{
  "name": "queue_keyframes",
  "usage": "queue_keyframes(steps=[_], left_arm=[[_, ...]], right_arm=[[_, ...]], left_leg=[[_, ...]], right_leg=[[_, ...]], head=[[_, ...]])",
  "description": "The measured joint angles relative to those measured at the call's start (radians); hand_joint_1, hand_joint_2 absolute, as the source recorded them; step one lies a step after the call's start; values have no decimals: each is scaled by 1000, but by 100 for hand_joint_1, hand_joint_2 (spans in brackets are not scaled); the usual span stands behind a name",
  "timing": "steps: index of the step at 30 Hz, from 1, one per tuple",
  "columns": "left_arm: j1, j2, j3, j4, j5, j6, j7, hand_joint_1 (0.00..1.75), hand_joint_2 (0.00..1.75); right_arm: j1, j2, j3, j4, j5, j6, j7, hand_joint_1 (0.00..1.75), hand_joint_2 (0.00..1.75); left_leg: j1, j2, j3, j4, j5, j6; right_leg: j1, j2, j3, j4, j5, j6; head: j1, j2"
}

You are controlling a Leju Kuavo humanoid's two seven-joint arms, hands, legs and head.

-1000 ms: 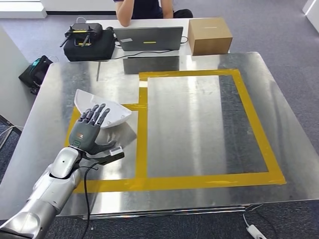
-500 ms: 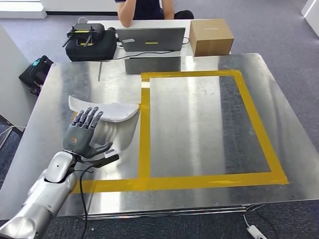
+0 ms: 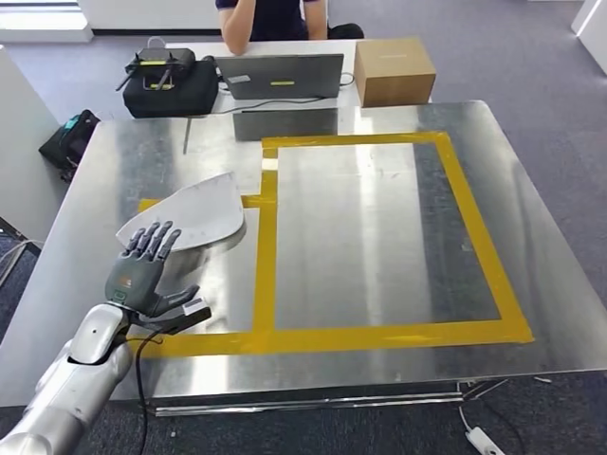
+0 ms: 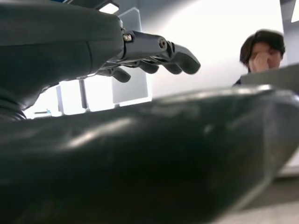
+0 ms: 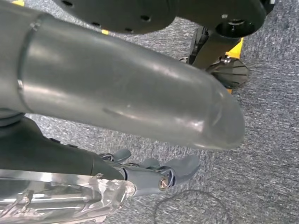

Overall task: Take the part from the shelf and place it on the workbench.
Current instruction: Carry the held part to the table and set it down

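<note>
Placement looks nearly done: your left hand (image 3: pixel 141 273), fingers spread and holding nothing, rests beside the white part (image 3: pixel 190 212) on the desk (image 3: pixel 358 237).

1. a grey laptop (image 3: pixel 281 76) stands open on the white desk (image 3: pixel 337 46) beyond the metal table.
2. a brown cardboard box (image 3: pixel 393 70) sits just right of it.
3. a black bag (image 3: pixel 171 90) lies left of the laptop.
4. a person (image 3: pixel 272 19) sits behind the desk.
5. yellow tape (image 3: pixel 476 220) marks rectangles.
</note>
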State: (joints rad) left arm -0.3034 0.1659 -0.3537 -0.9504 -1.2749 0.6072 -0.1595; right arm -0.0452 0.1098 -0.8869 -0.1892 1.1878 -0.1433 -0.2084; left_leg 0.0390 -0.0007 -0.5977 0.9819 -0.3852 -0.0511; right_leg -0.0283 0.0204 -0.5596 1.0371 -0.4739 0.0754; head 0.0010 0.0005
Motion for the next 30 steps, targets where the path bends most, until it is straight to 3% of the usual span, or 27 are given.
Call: queue_keyframes(steps=[2,3,5,7,8,9,11,13,14,17,18,19,22,23,24,25,28,30], left_arm=[[12,9,6,-9,0,-5,0,0,0],[19,14,10,-14,0,-7,0,0,0],[30,24,20,-24,0,-12,1,0,0],[43,33,32,-32,0,-16,3,0,0],[51,36,37,-35,-1,-17,4,0,0],[57,39,41,-37,-2,-17,4,0,0],[66,43,47,-44,-2,-17,4,0,0],[68,49,55,-53,-4,-15,6,0,0],[70,51,60,-56,-5,-13,7,0,0],[81,56,73,-59,-11,-7,7,0,0],[83,58,76,-59,-13,-5,7,0,0],[86,59,79,-59,-15,-4,7,0,0],[98,62,89,-59,-19,-1,6,0,0],[102,64,93,-59,-20,0,6,0,0],[105,65,96,-59,-20,0,6,0,0],[107,67,98,-59,-21,0,6,0,0],[109,73,108,-59,-21,1,6,0,0],[110,77,114,-59,-21,2,6,0,0]], right_arm=[[0,0,0,0,3,0,1,0,0],[1,0,0,0,4,0,1,0,0],[0,0,0,0,6,0,1,0,0],[1,0,0,0,9,0,0,0,0],[2,0,0,0,10,1,0,0,0],[4,0,0,0,11,1,0,0,0],[5,1,0,0,13,1,0,0,0],[5,2,0,0,15,2,0,0,0],[5,2,0,0,16,1,0,0,0],[8,3,0,0,17,-1,1,0,0],[10,3,0,0,17,-2,1,0,0],[13,2,0,0,18,-2,1,0,0],[13,3,0,0,19,-3,-1,0,0],[12,3,0,0,19,-2,-1,0,0],[11,3,0,0,19,-1,-1,0,0],[11,3,0,0,19,-1,-1,0,0],[6,2,0,-1,20,0,0,0,0],[2,1,0,-1,20,0,0,0,0]], left_leg=[[2,-1,-7,5,0,-11],[3,0,-15,20,-19,-13],[0,1,-52,111,-96,-11],[-9,0,-98,248,-177,-5],[-14,0,-106,291,-193,1],[-19,0,-97,301,-190,8],[-31,0,-25,214,-147,29],[-43,0,66,79,-128,46],[-47,0,93,33,-127,49],[-48,0,92,-1,-109,55],[-45,1,85,-4,-97,60],[-42,2,76,-7,-85,65],[-39,5,45,-7,-59,73],[-40,6,37,-7,-52,73],[-40,6,30,-6,-46,73],[-41,7,25,-6,-41,73],[-44,6,14,-6,-28,67],[-42,7,9,-7,-16,57]], right_leg=[[1,2,-15,7,4,-25],[2,2,-23,8,9,-36],[6,1,-43,8,24,-55],[15,1,-67,8,42,-65],[19,1,-79,8,51,-68],[24,1,-91,8,60,-69],[31,1,-113,8,79,-70],[36,0,-128,6,98,-66],[37,0,-131,3,108,-62],[37,-1,-135,-16,135,-47],[38,-2,-141,-12,124,-41],[38,-5,-152,13,95,-34],[34,-12,-202,197,-37,-20],[33,-14,-206,246,-59,-18],[33,-14,-192,259,-62,-18],[35,-14,-158,230,-49,-21],[42,-14,-7,17,-2,-44],[49,-14,33,-48,1,-55]], head=[[-4,0],[-6,0],[-11,0],[-13,0],[-13,0],[-13,0],[-13,0],[-12,0],[-12,0],[-17,0],[-16,0],[-14,0],[-10,0],[-10,0],[-10,0],[-10,0],[-11,0],[-12,0]])
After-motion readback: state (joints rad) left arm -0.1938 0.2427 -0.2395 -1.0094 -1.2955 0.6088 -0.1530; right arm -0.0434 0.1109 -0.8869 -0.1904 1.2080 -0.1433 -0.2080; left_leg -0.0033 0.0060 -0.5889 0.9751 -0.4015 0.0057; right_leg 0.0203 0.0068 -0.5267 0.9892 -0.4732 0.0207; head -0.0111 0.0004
